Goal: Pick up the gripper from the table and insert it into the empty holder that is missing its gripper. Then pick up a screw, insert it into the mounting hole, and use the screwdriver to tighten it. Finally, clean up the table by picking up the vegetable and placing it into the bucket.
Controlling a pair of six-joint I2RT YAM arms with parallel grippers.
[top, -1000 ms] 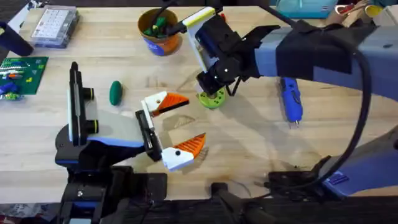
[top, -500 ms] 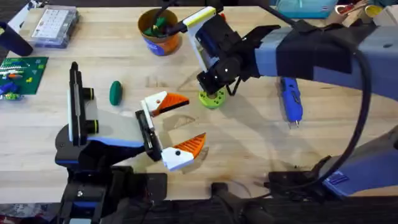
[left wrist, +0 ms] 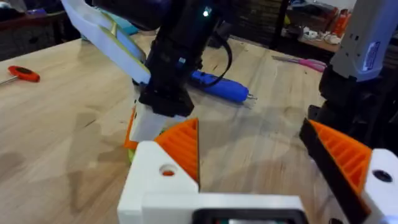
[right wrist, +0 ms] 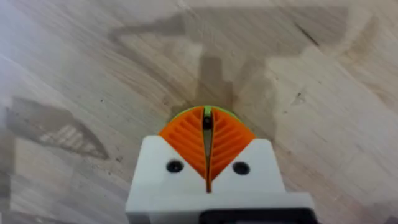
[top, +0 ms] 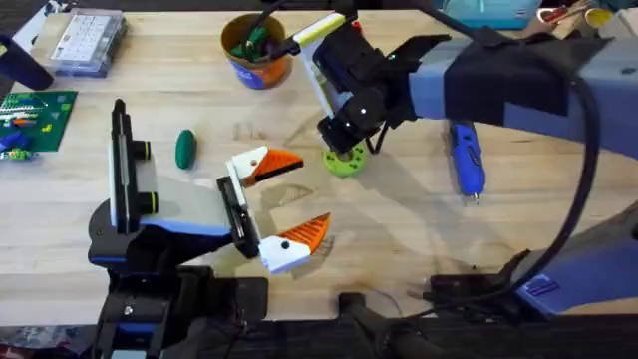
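Note:
My right gripper (top: 345, 143) points down onto the lime-green disc (top: 344, 163) in the middle of the table. In the right wrist view its orange pads (right wrist: 186, 138) are pressed together on a small dark piece that looks like a screw (right wrist: 206, 122), right over the disc (right wrist: 186, 112). My left gripper (top: 305, 196) hovers open just left of the disc, nothing between its fingers. The blue screwdriver (top: 467, 160) lies to the right. Left of my open gripper rests the dark green vegetable (top: 185, 149). The yellow-orange bucket (top: 256, 50) stands at the back.
A clear compartment box (top: 88, 42) and a green circuit board (top: 38, 120) sit at the far left. In the left wrist view, a red-handled tool (left wrist: 18, 73) lies beyond the disc and pink scissors (left wrist: 305, 60) beyond the screwdriver (left wrist: 221, 87).
My right gripper has edged slightly to the right and nearer, and the lime-green disc has shifted with it. The left arm has not moved.

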